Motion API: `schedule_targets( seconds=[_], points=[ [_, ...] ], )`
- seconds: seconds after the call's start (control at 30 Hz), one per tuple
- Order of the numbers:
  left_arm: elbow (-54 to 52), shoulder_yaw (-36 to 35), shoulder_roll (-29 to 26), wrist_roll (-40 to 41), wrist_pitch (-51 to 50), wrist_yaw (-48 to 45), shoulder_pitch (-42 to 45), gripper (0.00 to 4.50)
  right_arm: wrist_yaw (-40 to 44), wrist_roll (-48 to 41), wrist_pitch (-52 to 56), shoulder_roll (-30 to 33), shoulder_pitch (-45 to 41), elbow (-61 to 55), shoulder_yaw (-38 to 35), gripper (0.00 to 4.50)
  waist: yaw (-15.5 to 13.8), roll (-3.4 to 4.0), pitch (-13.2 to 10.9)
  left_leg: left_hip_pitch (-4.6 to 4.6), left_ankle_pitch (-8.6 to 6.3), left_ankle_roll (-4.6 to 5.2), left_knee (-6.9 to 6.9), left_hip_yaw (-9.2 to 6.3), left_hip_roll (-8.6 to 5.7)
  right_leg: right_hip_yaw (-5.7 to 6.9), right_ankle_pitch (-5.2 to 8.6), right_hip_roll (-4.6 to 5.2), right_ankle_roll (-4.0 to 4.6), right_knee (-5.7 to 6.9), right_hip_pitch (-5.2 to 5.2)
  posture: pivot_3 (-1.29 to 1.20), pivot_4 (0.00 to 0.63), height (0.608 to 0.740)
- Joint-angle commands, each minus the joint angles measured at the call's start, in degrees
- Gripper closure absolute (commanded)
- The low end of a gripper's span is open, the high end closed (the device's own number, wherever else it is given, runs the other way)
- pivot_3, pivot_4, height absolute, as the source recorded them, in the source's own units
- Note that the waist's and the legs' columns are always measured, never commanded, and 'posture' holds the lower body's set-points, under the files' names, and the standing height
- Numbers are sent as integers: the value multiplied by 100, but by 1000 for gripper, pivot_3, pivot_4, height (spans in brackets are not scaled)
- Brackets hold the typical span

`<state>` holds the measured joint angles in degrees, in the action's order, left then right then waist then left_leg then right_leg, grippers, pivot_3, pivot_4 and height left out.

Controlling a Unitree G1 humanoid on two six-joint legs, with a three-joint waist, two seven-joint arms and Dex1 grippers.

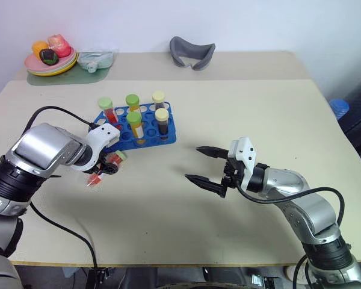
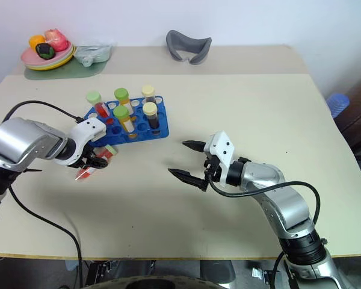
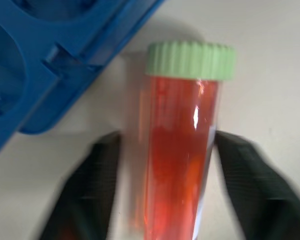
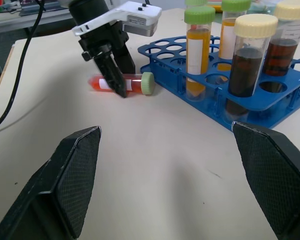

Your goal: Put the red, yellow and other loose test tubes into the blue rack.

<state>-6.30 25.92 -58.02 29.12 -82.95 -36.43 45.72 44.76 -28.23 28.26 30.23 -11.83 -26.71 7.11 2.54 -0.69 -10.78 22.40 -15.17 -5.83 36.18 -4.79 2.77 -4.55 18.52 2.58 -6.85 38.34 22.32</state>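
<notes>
A red test tube (image 3: 177, 155) with a pale green cap lies on the table just in front of the blue rack (image 1: 169, 133). My left gripper (image 1: 107, 168) points down over it, and its black fingers (image 3: 97, 185) are closing around the tube's sides, still about half open. In the right wrist view that gripper (image 4: 121, 89) straddles the tube (image 4: 132, 83) beside the rack (image 4: 270, 112). Several tubes stand upright in the rack: red (image 1: 109, 111), yellow (image 1: 135, 125) and dark brown (image 1: 162, 120). My right gripper (image 1: 193, 162) hovers open over the table's middle, holding nothing.
At the back left a plate of toy fruit (image 1: 48, 65) sits on a green mat beside a clear container (image 1: 95, 59). A grey curved object (image 1: 192, 53) lies at the back centre. A blue object (image 1: 339, 107) shows beyond the table's right edge.
</notes>
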Motion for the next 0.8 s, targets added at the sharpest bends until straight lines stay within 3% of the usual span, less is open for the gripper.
schedule_targets(
  seconds=[0.03,0.23,0.3,0.4,0.5,0.6,0.7,0.8],
  points=[
    [53,24,18,-189,25,-68,-164,3655,10,-37,-94,-52,-23,-221,7,196,6,1,0,0,0,0,0,0,0,0,0,0,0,1,1,0,150,740],
    [-467,-446,-361,-138,142,-323,-534,3655,46,-51,-86,-31,-68,-204,13,196,31,0,0,-1,0,0,-1,1,1,-2,0,-1,0,2,3,0,150,740],
    [-799,-860,-555,-37,395,-477,-865,3655,49,-61,-78,-14,-67,-216,-3,196,77,-1,-1,3,0,0,-5,1,2,-4,0,-2,0,1,10,0,150,740],
    [-1413,-2179,-817,185,1265,-837,-1974,3655,45,-82,-60,28,-26,-261,-59,196,108,-2,-4,10,0,0,-10,2,4,-3,1,-1,1,2,19,0,150,740],
    [-1895,-4228,-19,-106,3267,-781,-3477,3655,40,-94,-43,48,29,-304,-89,196,91,0,-6,12,0,-1,-8,7,5,-3,1,7,1,3,19,0,150,740],
    [-2082,-5323,1142,96,4254,-228,-3710,3655,-50,-77,-22,-47,-34,-251,-83,196,-7,-5,-6,10,0,-1,1,7,5,-1,0,8,2,-1,11,0,150,740],
    [-2010,-5564,1951,295,4299,534,-3319,3655,-118,-69,7,-137,-167,-145,-61,196,-66,-15,0,6,0,0,8,4,3,1,-1,7,1,-2,-1,0,150,740],
    [-1930,-5242,2630,-239,4865,1254,-3156,3655,-139,-31,-17,-230,-319,-20,-2,196,-66,-19,2,6,-1,1,9,3,-1,0,-3,10,-2,-8,-4,0,150,740]
  ],
)
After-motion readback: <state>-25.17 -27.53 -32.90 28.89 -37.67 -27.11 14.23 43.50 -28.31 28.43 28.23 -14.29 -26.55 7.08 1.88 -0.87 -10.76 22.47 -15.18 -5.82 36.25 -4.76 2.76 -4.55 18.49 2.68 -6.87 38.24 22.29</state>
